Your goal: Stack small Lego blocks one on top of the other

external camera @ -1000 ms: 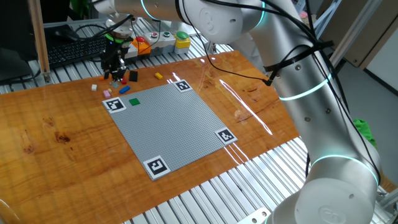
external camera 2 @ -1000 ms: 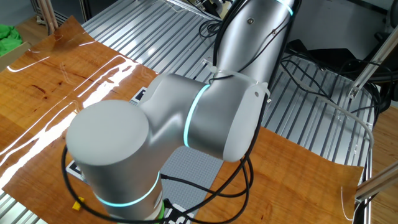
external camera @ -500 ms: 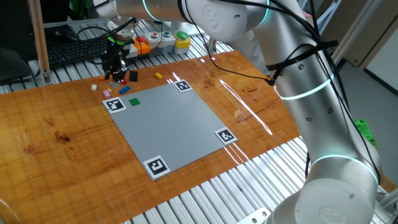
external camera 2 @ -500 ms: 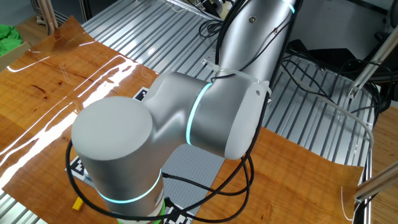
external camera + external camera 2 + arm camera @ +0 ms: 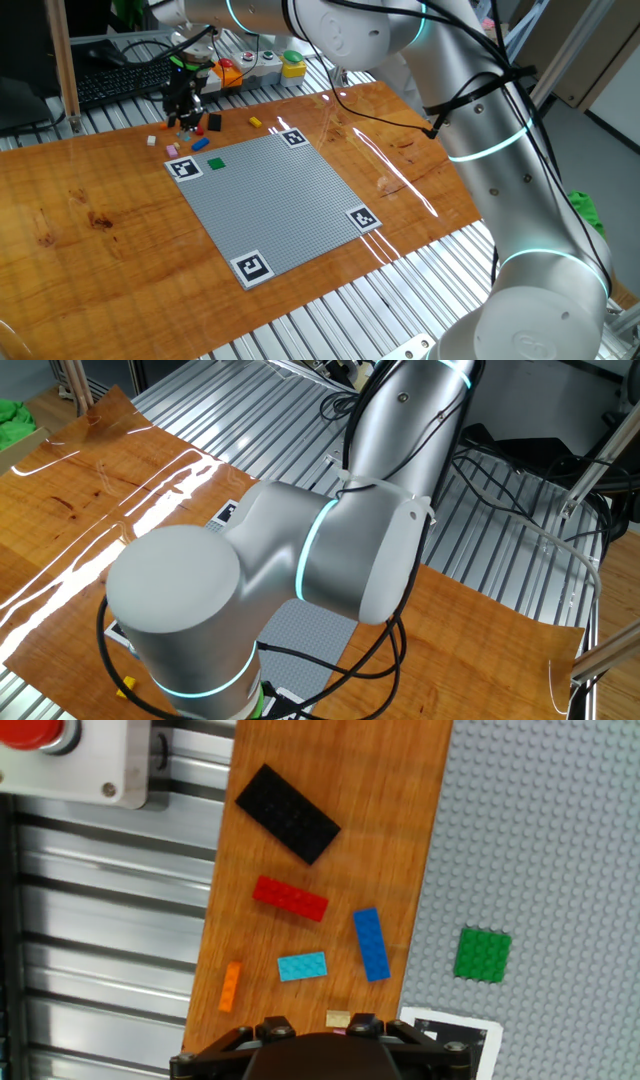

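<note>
Several small Lego blocks lie on the wooden table beside the grey baseplate point(image 5: 540, 840). In the hand view I see a black brick point(image 5: 288, 813), a red one point(image 5: 290, 898), a blue one point(image 5: 371, 944), a light-blue one point(image 5: 302, 966), an orange one point(image 5: 231, 986) and a small tan one point(image 5: 339, 1018). A green block point(image 5: 482, 954) sits on the baseplate. My gripper point(image 5: 320, 1026) hovers above them, its two fingertips apart with nothing between. In one fixed view the gripper point(image 5: 184, 120) hangs over the block cluster at the baseplate's point(image 5: 275, 200) far corner.
A box with a red push button point(image 5: 25, 732) stands just beyond the blocks on the slatted metal bench. A keyboard point(image 5: 120, 80) and more button boxes point(image 5: 250, 62) lie behind. The arm's body point(image 5: 300, 560) fills the other fixed view.
The arm shifted slightly and came back; the gripper stays over the block cluster. No block has moved.
</note>
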`<state>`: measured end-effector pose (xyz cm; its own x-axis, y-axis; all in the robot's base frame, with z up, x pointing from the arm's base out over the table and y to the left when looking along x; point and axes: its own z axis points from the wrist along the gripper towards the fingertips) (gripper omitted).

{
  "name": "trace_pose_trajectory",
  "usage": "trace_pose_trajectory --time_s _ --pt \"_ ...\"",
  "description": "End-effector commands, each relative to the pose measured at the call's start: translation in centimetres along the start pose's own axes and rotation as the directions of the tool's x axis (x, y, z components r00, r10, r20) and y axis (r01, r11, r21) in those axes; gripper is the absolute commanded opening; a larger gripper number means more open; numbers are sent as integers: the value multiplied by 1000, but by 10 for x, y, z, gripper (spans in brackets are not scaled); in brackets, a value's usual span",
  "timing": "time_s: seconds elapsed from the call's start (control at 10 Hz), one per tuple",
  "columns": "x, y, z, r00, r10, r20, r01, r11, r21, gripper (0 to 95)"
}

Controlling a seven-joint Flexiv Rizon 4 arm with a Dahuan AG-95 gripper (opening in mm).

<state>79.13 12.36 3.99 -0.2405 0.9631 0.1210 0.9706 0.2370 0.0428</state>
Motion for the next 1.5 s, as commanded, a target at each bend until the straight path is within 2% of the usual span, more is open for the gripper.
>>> trace_pose_trajectory --time_s 0.1,0.3,0.5,0.6,0.8,1.2,1.3,1.5 --pt "0 -1 -2 999 -35 6 35 999 16 570" --pt "0 -1 -4 997 -75 13 75 997 36 570" --pt "0 -1 -4 993 -120 7 120 991 54 570" --pt "0 -1 -4 988 -153 -4 153 987 56 380" --pt "0 -1 -4 981 -195 5 195 979 59 380" --pt "0 -1 -4 970 -244 4 244 968 52 380" --pt "0 -1 -4 975 -222 22 221 974 59 380" --pt "0 -1 -4 974 -225 20 224 973 56 380"
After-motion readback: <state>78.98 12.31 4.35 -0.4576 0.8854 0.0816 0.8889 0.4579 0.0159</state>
